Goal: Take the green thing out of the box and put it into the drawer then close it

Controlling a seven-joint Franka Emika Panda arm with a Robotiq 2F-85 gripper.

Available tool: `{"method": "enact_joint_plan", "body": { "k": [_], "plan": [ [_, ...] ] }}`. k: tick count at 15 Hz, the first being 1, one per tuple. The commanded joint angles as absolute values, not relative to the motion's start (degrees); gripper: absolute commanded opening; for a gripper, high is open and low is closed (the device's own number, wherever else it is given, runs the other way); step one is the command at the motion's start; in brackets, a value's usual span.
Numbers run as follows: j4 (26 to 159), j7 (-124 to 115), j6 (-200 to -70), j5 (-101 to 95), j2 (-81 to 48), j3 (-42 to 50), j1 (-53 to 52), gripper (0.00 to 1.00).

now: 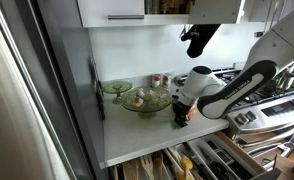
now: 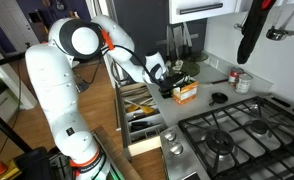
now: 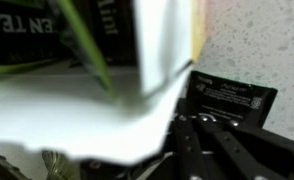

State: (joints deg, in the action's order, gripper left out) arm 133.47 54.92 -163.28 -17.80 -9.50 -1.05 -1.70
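Gripper [image 2: 166,82]: down at the counter, right against the box [image 2: 185,93]. Jaws shut; a thin sachet looks held in them in the wrist view. In the wrist view, dark fingers [image 3: 209,150] sit at the lower edge. A blurred white carton flap fills most of that frame.

Green thing: on the counter under the gripper. Green is also visible on the sachets in the carton in the wrist view.

Box: yellow-orange, standing on the white counter [image 1: 137,138] near its front edge, above the drawer [image 2: 139,122].

Drawer: pulled out, with dividers and utensils showing inside.

Also in the wrist view: a dark sachet [image 3: 233,98] just above the shut fingers, apparently held in the jaws, with the speckled counter behind it.

Surroundings: pale green glass bowls [image 1: 147,100] further back on the counter; gas stove [image 2: 237,135] next to the counter
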Motion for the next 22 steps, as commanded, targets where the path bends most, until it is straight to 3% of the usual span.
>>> {"method": "enact_joint_plan", "body": {
  "k": [1, 20, 22],
  "plan": [
    [134.3, 57.5, -160.0, -15.8, -9.3, -3.1, -0.4, 0.00],
    [137.8, 86.1, -127.6, 4.6, 4.4, -4.3, -2.8, 0.00],
    [137.9, 84.5, -128.7, 3.5, 5.1, -3.9, -2.9, 0.00]
  ]
}}
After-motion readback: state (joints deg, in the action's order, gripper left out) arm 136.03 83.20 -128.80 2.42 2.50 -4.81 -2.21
